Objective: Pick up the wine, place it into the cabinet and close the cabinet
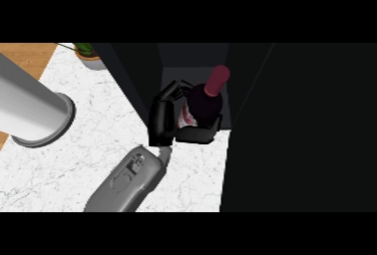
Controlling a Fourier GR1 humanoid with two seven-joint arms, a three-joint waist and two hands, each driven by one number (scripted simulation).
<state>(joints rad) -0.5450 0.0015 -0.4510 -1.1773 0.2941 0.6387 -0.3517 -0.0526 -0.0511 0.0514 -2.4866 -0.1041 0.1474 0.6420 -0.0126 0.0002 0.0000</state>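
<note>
The left hand (163, 119) is wrapping its fingers and thumb right around the wine bottle (208, 94), holding it in the open front of the black cabinet (294, 129) with the maroon cap poking out past the fingers. Off to the left, a big grey cylinder (33, 109) and a potted plant (90, 54) are sitting on the marble counter (74, 169).

left hand (163, 118) curled round wine bottle (208, 97) | bottle in cabinet (294, 124) opening | above marble counter (95, 129)

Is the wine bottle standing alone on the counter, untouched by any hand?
No, the left hand curls round the wine bottle at the opening of the dark cabinet.
</note>
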